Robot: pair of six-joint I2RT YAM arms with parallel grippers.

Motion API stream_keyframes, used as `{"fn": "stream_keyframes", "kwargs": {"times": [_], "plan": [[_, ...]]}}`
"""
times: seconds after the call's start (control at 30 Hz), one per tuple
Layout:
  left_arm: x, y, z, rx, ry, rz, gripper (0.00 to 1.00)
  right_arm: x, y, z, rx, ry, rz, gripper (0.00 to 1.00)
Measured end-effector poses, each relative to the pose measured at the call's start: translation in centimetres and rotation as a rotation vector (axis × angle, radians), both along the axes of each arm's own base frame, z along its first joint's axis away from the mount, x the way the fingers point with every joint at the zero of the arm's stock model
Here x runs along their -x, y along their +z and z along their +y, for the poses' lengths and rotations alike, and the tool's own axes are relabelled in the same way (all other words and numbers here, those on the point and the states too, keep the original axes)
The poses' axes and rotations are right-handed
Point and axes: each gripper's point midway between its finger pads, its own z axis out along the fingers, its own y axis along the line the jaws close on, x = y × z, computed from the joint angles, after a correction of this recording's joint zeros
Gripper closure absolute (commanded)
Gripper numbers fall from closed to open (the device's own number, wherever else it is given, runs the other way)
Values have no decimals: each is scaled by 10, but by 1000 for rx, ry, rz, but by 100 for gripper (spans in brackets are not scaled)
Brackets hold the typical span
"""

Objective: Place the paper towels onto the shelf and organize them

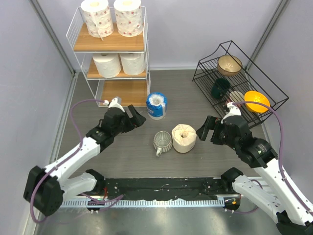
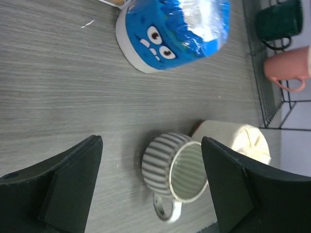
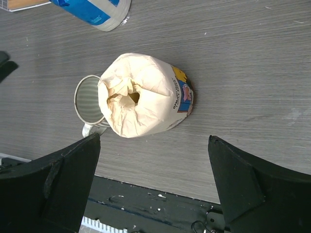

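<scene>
The white wire shelf [image 1: 83, 68] stands at the back left. Two red-dotted paper towels [image 1: 98, 17] sit on its top board and two plain white ones [image 1: 107, 63] on the middle board. The bottom board is bare. A blue-wrapped roll [image 1: 156, 105] [image 2: 175, 31] stands on the table beside the shelf's foot. My left gripper [image 1: 138, 116] [image 2: 151, 141] hangs open just left of it, holding nothing. A cream ragged roll [image 1: 184, 138] [image 3: 146, 94] stands mid-table. My right gripper [image 1: 205, 133] [image 3: 154, 137] is open just to its right, apart from it.
A grey ribbed mug [image 1: 163, 142] [image 2: 175, 170] [image 3: 87, 99] stands touching the cream roll's left side. A black wire rack [image 1: 234, 78] at the back right holds bowls, among them an orange one [image 1: 256, 100], and mugs [image 2: 279, 22]. Walls close in on both sides.
</scene>
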Motion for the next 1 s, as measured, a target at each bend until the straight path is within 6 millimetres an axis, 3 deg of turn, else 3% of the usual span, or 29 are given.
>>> {"fn": "stream_keyframes", "kwargs": {"times": [0.1, 0.3, 0.6, 0.8, 1.0], "plan": [[-17, -17, -11, -1, 32, 20, 8, 0, 2, 0, -8, -2, -10, 2], [-69, -29, -34, 23, 97, 9, 7, 2, 6, -1, -22, -6, -22, 2], [-125, -4, -44, 20, 193, -88, 7, 3, 7, -3, -25, -14, -30, 2], [-143, -5, -48, -11, 212, -102, 10, 3, 7, -4, -21, -18, -30, 2], [-140, -25, -50, -73, 205, -72, 12, 4, 7, -5, -20, -19, -29, 2]]}}
